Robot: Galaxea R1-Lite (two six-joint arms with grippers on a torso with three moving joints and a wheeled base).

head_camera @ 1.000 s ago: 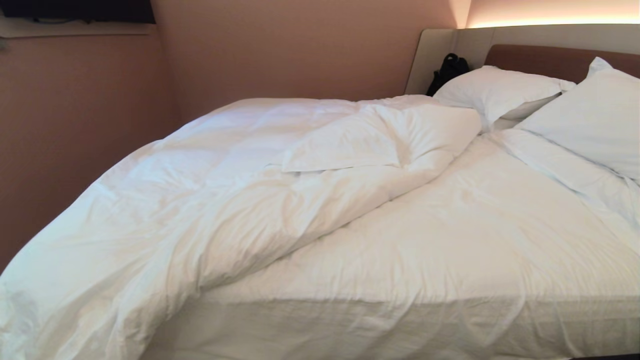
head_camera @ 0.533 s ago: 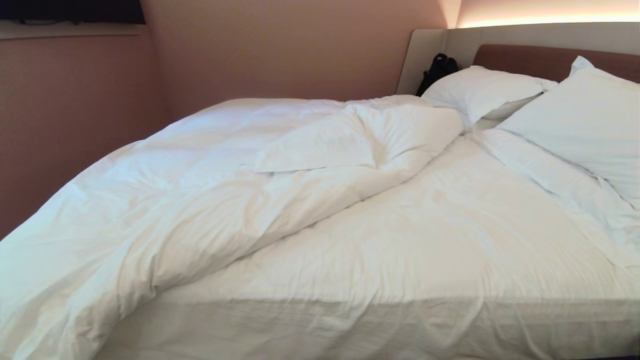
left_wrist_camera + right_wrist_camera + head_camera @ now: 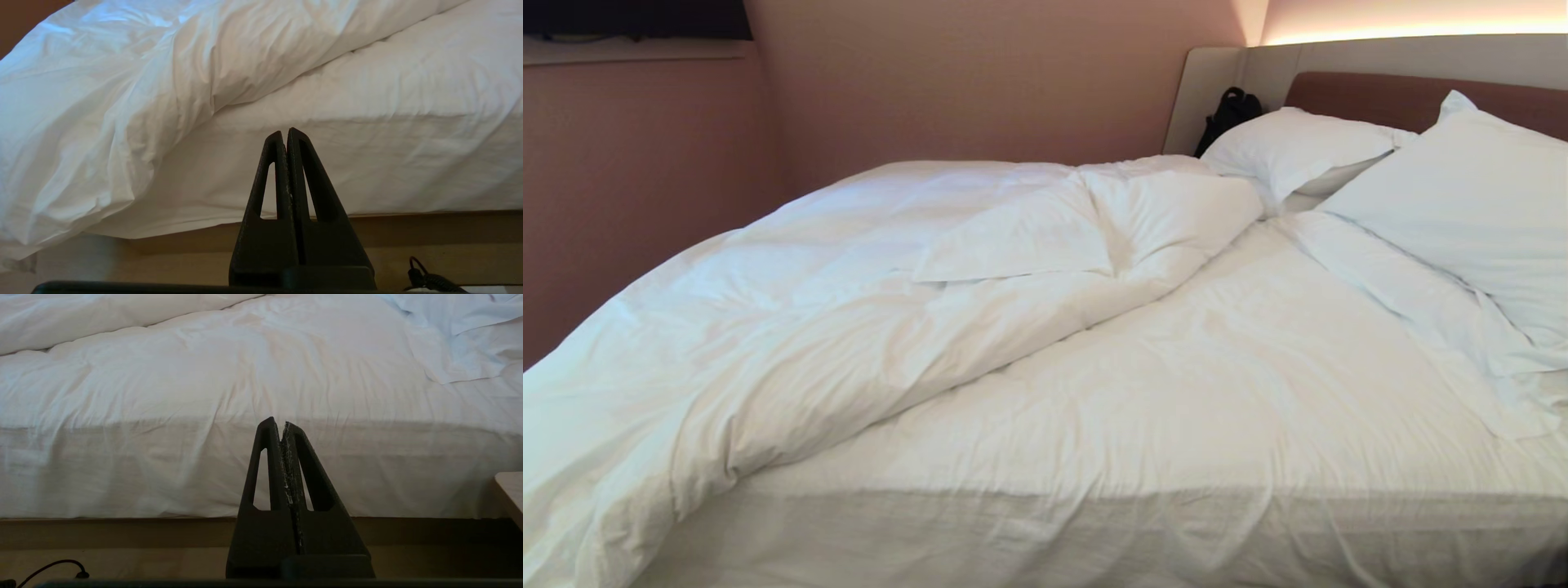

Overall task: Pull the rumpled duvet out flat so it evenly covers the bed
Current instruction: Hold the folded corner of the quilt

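The duvet [image 3: 849, 327] lies rumpled over the left and far half of the bed [image 3: 1217, 392], folded back on itself along a diagonal ridge. It spills over the near left corner. The near right part shows the white sheeted mattress. Neither arm appears in the head view. My left gripper [image 3: 284, 132] is shut with nothing in it, low in front of the bed's side [image 3: 388, 163], a little right of the hanging duvet [image 3: 122, 102]. My right gripper [image 3: 278, 424] is also shut and empty, facing the mattress side [image 3: 163, 469] further right.
Two white pillows [image 3: 1298, 147] [image 3: 1470, 188] lean at the brown headboard [image 3: 1372, 94], with a black bag [image 3: 1229, 114] beside them. A pinkish wall [image 3: 645, 163] runs along the far left. The wooden bed base [image 3: 429, 228] sits below the mattress. A pale tabletop corner [image 3: 510, 490] shows at the right.
The whole head view has slid leftward, so the camera has moved to the right along the bed. The duvet and pillows lie as before.
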